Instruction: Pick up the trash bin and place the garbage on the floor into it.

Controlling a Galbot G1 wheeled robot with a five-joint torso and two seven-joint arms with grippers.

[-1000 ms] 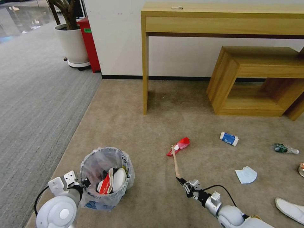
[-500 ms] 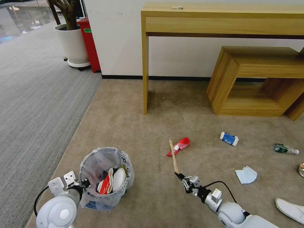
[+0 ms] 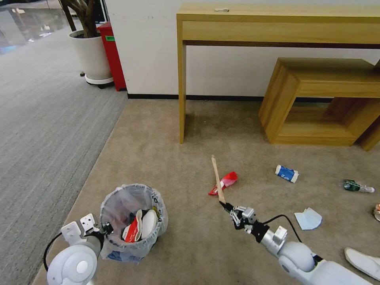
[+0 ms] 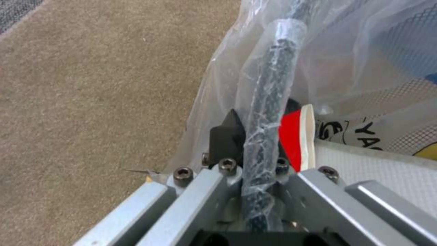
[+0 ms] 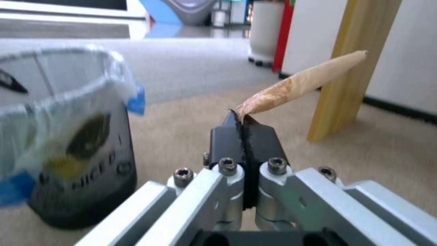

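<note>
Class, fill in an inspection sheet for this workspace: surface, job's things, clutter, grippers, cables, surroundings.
Surface: beige carpet.
Job's things: trash bin, white-lined, holding slippers; stick lifted; red wrapper, blue-white cup, bottle, mask, slipper on the floor.
Clutter: nothing seen.
Grippers: left gripper shut on bin rim; right gripper shut on stick.
Cables: black cable at right wrist.
Surroundings: wooden table, planter.
</note>
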